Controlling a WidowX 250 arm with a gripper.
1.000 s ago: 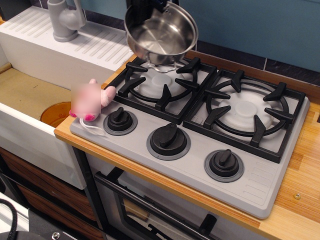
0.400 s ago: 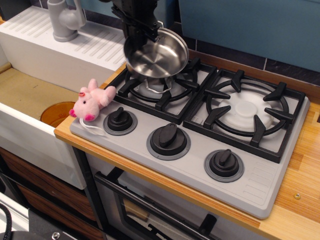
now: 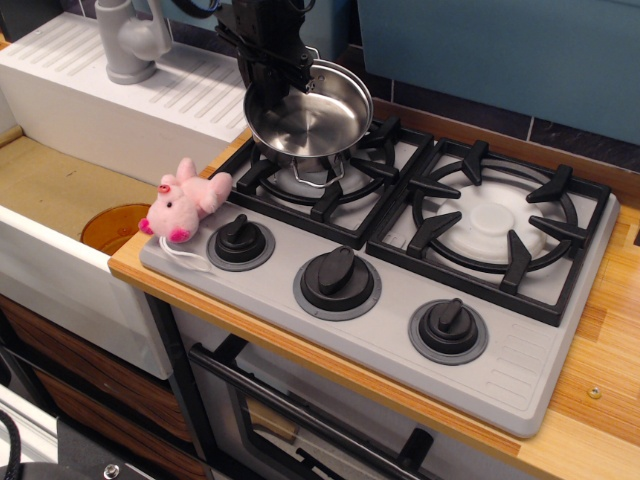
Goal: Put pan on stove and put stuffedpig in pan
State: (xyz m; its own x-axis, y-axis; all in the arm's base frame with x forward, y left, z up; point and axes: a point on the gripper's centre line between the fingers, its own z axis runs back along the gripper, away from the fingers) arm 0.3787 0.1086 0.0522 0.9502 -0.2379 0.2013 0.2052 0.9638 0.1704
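Note:
The pan (image 3: 312, 118), a shiny steel pot with wire loop handles, hangs tilted just above the left burner of the grey stove (image 3: 400, 240). My black gripper (image 3: 272, 70) comes down from the top and is shut on the pan's far left rim. The stuffedpig (image 3: 183, 203), pale pink with a white string tag, lies on the stove's front left corner beside the left knob (image 3: 240, 241). The right burner (image 3: 495, 225) is bare.
A white sink (image 3: 70, 190) with a grey faucet (image 3: 130, 40) and a ribbed drainboard lies to the left, its orange drain near the pig. Two more black knobs (image 3: 338, 280) sit along the stove front. Wooden counter (image 3: 600, 380) borders the right.
The pan has come down toward the left burner and tilted flatter; the gripper has come into view holding its rim. The pig has not moved.

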